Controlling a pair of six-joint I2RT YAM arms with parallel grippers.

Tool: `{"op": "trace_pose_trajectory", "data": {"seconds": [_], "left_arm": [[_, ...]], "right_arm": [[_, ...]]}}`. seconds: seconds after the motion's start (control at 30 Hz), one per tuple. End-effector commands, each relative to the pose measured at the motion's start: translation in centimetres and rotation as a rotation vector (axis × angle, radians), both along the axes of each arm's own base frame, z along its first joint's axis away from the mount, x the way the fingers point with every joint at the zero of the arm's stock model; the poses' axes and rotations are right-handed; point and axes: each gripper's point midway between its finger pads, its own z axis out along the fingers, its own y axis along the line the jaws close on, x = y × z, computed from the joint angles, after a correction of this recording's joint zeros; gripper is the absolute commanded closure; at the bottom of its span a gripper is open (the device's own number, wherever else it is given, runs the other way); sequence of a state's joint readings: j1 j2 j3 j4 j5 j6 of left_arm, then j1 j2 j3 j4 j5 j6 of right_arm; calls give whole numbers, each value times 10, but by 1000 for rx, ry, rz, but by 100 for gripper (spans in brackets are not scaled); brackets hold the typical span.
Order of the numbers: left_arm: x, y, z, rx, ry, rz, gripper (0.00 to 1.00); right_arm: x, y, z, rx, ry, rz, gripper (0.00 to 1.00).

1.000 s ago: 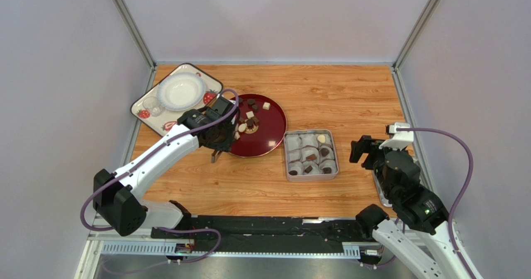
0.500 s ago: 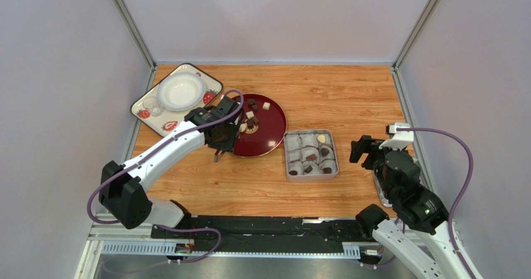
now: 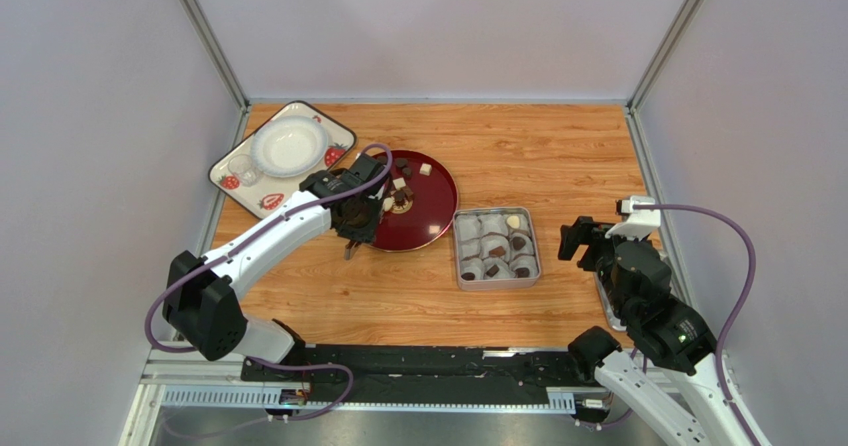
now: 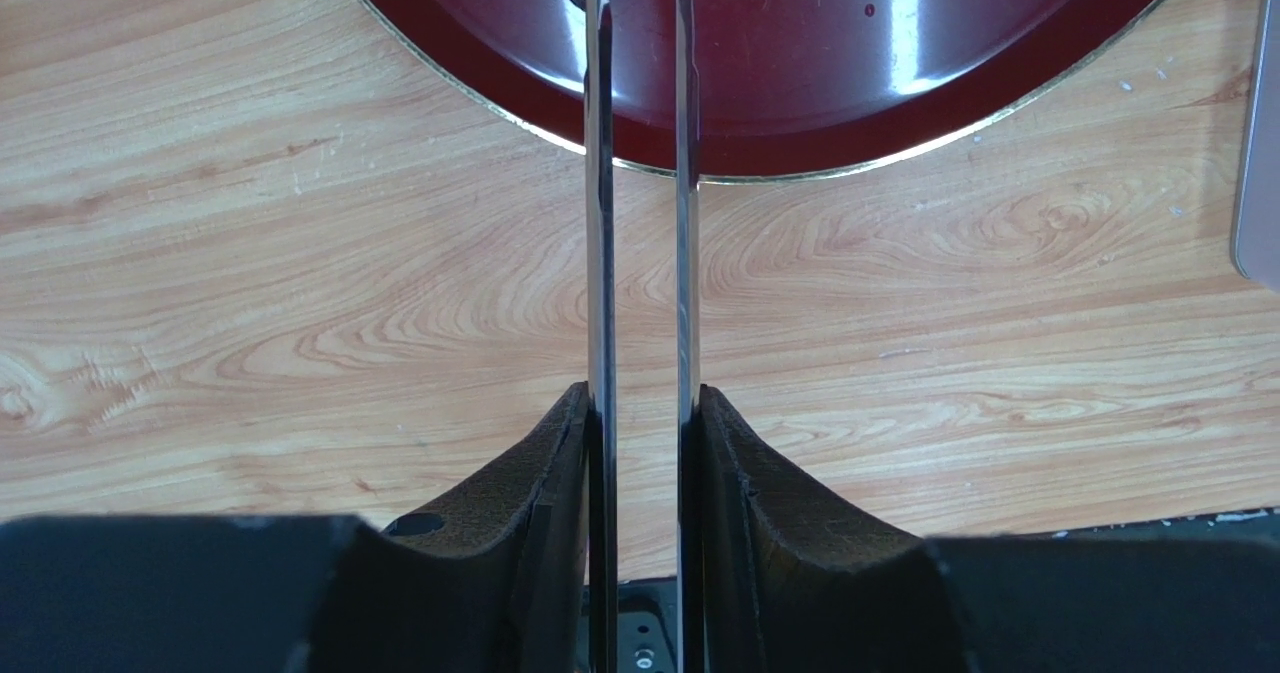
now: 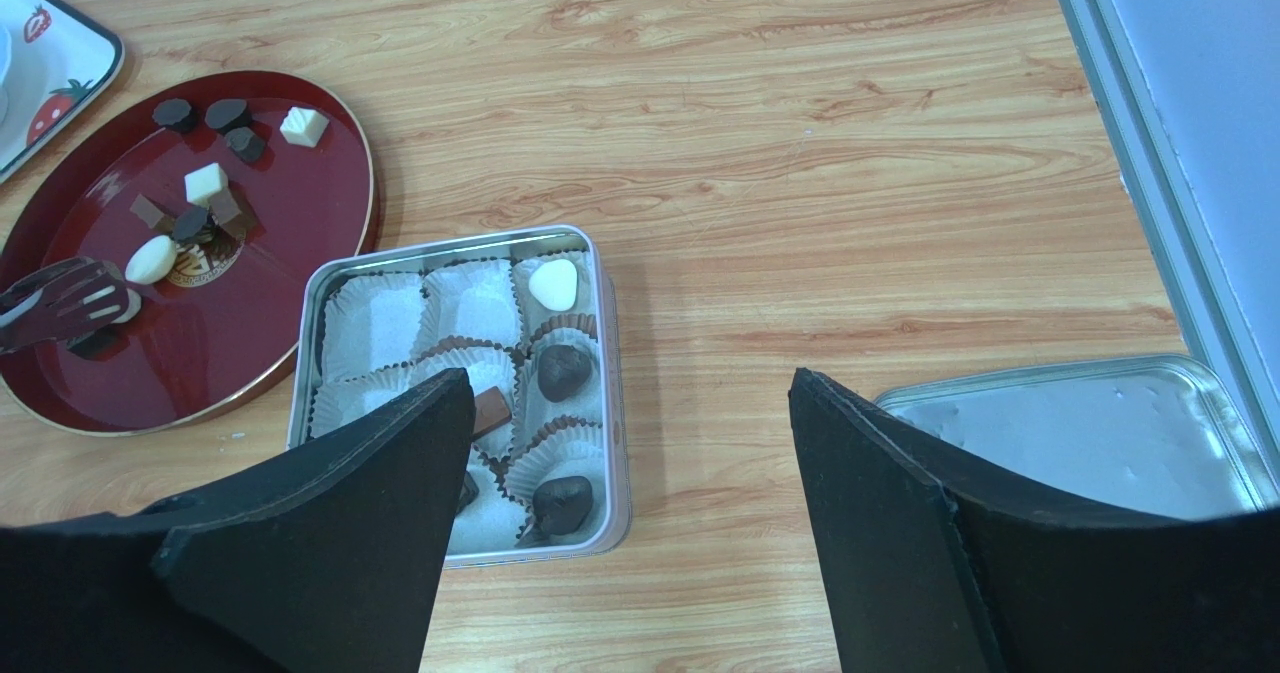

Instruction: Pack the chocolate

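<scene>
Several chocolate pieces (image 3: 400,192), dark, brown and white, lie on a round dark red plate (image 3: 433,219); they also show in the right wrist view (image 5: 203,181). A square grey tin (image 3: 461,267) holds white paper cups; some hold chocolates (image 5: 564,373). My left gripper (image 3: 354,219) is shut on metal tongs (image 4: 598,178). The tongs' slotted tips (image 5: 63,301) rest over the plate's left part, beside a white piece (image 5: 150,258). I cannot tell whether the tips hold a piece. My right gripper (image 5: 631,448) is open and empty, right of the tin.
A strawberry-patterned tray (image 3: 239,180) with a white bowl (image 3: 289,145) and a small glass stands at the back left. The tin's flat grey lid (image 5: 1082,433) lies at the right edge, under my right arm. Grey walls enclose the wooden table.
My left arm has shifted a little to the right with the tongs, closer over the red plate. The right arm has not moved.
</scene>
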State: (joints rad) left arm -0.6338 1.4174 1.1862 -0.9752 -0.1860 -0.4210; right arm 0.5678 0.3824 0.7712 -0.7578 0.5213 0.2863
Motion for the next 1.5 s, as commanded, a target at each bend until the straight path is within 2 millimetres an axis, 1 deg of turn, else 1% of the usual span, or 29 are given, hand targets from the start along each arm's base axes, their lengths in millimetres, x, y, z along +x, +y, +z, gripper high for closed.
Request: {"op": "trace_pose_trajectory", "data": {"seconds": [0.0, 0.03, 0.13, 0.3, 0.33, 0.4, 0.43, 0.5, 0.53, 0.6, 0.63, 0.7, 0.73, 0.77, 0.8, 0.83, 0.87, 0.9, 0.93, 0.97, 1.03, 1.07, 1.13, 1.17, 1.23, 1.27, 1.37, 1.43, 1.47], "left_arm": [[0, -10, 14, -70, -17, -10, 70], [0, -11, 16, -81, -18, -15, 72], [-3, -17, 29, -127, -32, -43, 72], [-11, -31, 55, -227, -64, -114, 72], [-13, -37, 62, -252, -72, -141, 72], [-15, -43, 72, -273, -94, -170, 71], [-16, -49, 81, -287, -110, -197, 71], [-17, -58, 86, -299, -115, -226, 71], [-19, -68, 94, -316, -126, -267, 71], [-20, -80, 95, -315, -123, -305, 71], [-23, -91, 101, -323, -134, -348, 71], [-23, -105, 100, -319, -128, -386, 71], [-25, -116, 106, -331, -138, -420, 71], [-24, -124, 102, -326, -127, -437, 71], [-24, -131, 103, -330, -128, -453, 71], [-26, -141, 109, -342, -139, -482, 71], [-24, -147, 103, -332, -125, -494, 70], [-23, -152, 103, -333, -124, -506, 70], [-23, -159, 107, -341, -130, -525, 70], [-22, -166, 101, -333, -116, -533, 70], [-21, -175, 101, -336, -116, -553, 70], [-19, -180, 95, -328, -102, -558, 70], [-21, -187, 93, -331, -92, -576, 69], [-20, -190, 87, -323, -81, -581, 69], [-19, -195, 83, -319, -80, -590, 69], [-18, -197, 78, -312, -71, -591, 69], [-11, -201, 71, -292, -74, -584, 68], [-6, -203, 69, -277, -90, -582, 67], [-4, -204, 64, -268, -82, -581, 66]], "right_arm": [[3, 2, 10, 13, -38, 7, 19], [3, 2, 11, 14, -41, 6, 19], [3, 2, 11, 15, -40, 7, 19], [3, 3, 11, 15, -41, 11, 19], [4, 3, 11, 15, -43, 9, 19], [4, 3, 11, 15, -41, 9, 19], [3, 3, 11, 16, -41, 10, 19], [4, 3, 11, 16, -41, 9, 19], [3, 3, 11, 16, -41, 10, 19], [3, 2, 11, 17, -44, 7, 19], [3, 2, 11, 16, -41, 7, 19], [3, 2, 11, 17, -43, 9, 19], [3, 2, 11, 17, -42, 7, 19], [3, 2, 11, 15, -42, 6, 19], [3, 2, 11, 17, -42, 5, 19], [3, 2, 11, 17, -42, 5, 19], [3, 1, 11, 16, -43, 4, 19], [3, 1, 11, 15, -41, 4, 19], [3, 2, 11, 15, -42, 6, 19], [3, 2, 11, 17, -42, 5, 19], [2, 1, 11, 16, -43, 4, 19], [2, 1, 11, 16, -45, 4, 19], [2, 1, 12, 18, -46, 2, 19], [2, 1, 11, 16, -45, 4, 19], [2, 1, 12, 18, -47, 4, 19], [2, 1, 12, 18, -47, 4, 19], [2, 1, 11, 17, -44, 6, 19], [2, 1, 11, 15, -45, 6, 19], [2, 1, 12, 17, -46, 4, 19]]}}
